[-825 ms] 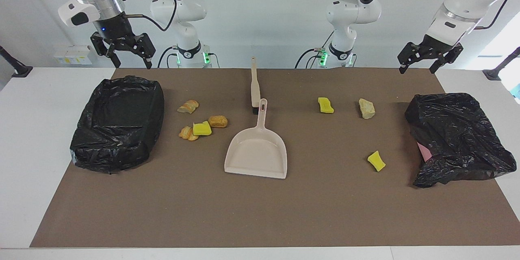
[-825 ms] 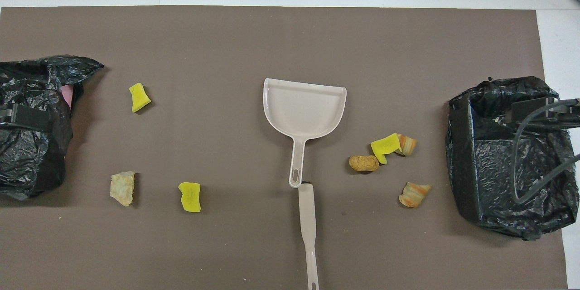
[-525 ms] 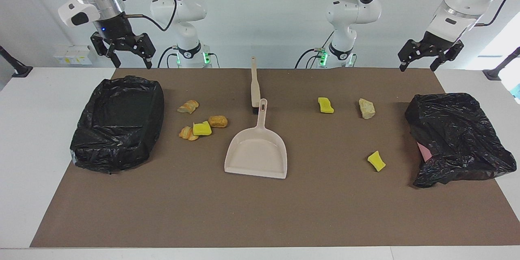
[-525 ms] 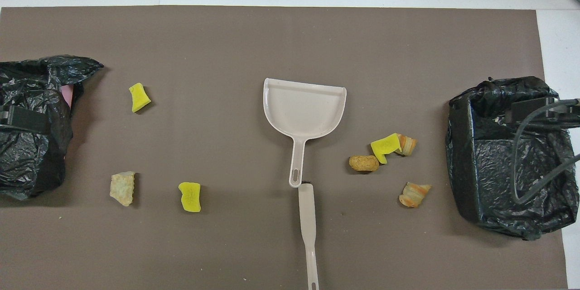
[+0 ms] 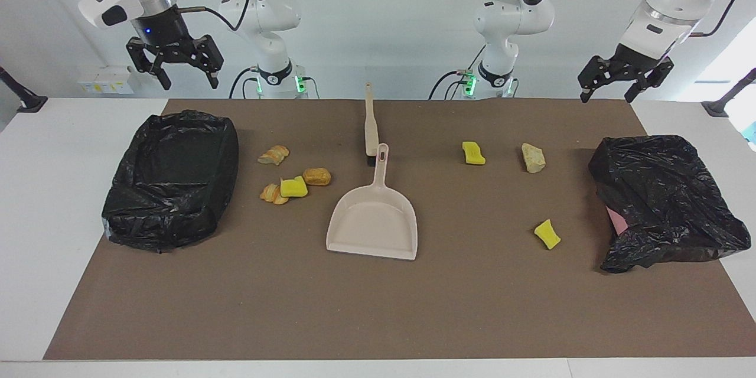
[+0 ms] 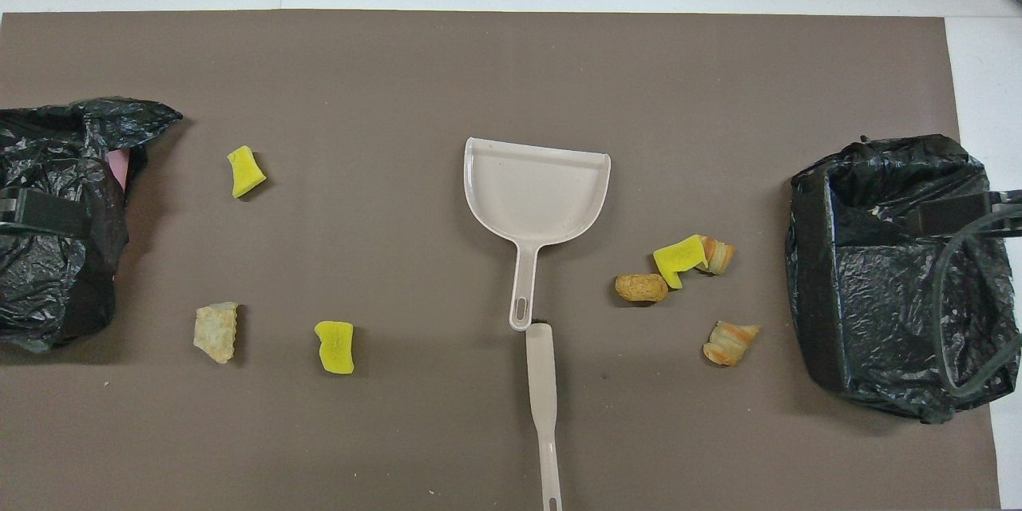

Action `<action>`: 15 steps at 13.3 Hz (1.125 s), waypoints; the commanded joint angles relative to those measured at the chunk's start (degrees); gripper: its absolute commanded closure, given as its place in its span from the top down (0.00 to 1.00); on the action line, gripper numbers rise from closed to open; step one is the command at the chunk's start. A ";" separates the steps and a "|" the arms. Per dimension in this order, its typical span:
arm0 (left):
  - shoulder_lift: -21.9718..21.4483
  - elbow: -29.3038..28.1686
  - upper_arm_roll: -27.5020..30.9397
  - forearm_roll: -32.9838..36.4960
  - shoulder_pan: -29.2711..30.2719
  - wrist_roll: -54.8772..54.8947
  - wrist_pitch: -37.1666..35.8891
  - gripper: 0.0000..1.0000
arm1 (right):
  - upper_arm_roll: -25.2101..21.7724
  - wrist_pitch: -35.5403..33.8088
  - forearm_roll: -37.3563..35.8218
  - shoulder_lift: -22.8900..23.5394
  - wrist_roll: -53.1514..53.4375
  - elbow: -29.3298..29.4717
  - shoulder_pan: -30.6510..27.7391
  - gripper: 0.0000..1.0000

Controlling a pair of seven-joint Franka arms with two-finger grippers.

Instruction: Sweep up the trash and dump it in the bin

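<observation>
**Nothing swept yet: both grippers up, all the trash on the table**

Every piece of trash lies on the brown mat of the table (image 5: 378, 319), and neither tool is in a gripper. The dustpan (image 5: 373, 224) sits mid-table with its pan empty, handle toward the robots, and the brush (image 5: 370, 124) lies just at the tip of that handle, nearer the robots. So the whole job is ahead, by my read: grasp, sweep, dump.

The trash falls into two groups. Taking the dustpan as the dial's centre in the facing view, the first group sits at about ten o'clock: a yellow sponge piece (image 5: 293, 187) touching an orange-brown chunk (image 5: 273, 194), a rounder brown chunk (image 5: 317, 176) just beside them, and another bread-like chunk (image 5: 273, 155) nearer the robots. These lie between the dustpan and the open bin (image 5: 171, 180) at the right arm's end. The second group spreads from one to three o'clock: a sponge piece (image 5: 473, 153), the pale stone-like lump (image 5: 533, 157) and a third sponge (image 5: 547, 234), near the crumpled black bag (image 5: 667, 201) at the left arm's end.

The right gripper (image 5: 184, 78) hangs high over the open bin, fingers spread, holding nothing. The left gripper (image 5: 607, 93) hangs over the table's edge near the crumpled bag, fingers likewise apart and empty. Both are well apart from any trash and from the tools.
</observation>
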 commanded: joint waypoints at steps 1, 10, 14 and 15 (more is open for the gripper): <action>-1.61 -1.44 0.13 -0.29 -1.10 0.62 -0.61 1.00 | -0.13 -0.36 -0.14 -1.21 -1.61 -1.39 -0.35 1.00; -3.28 -5.13 0.04 -1.95 -9.79 -0.52 -0.08 1.00 | -0.13 -0.35 -0.41 -1.56 -1.61 -2.18 -0.35 1.00; -3.20 -9.78 -0.05 -2.40 -14.54 -1.31 1.85 1.00 | -0.13 -0.62 -0.41 -1.56 -1.61 -2.18 -0.35 1.00; -3.28 -11.70 -0.05 -2.66 -15.77 -1.75 3.42 1.00 | -0.13 -0.62 -0.41 -1.56 -1.61 -2.18 -0.26 1.00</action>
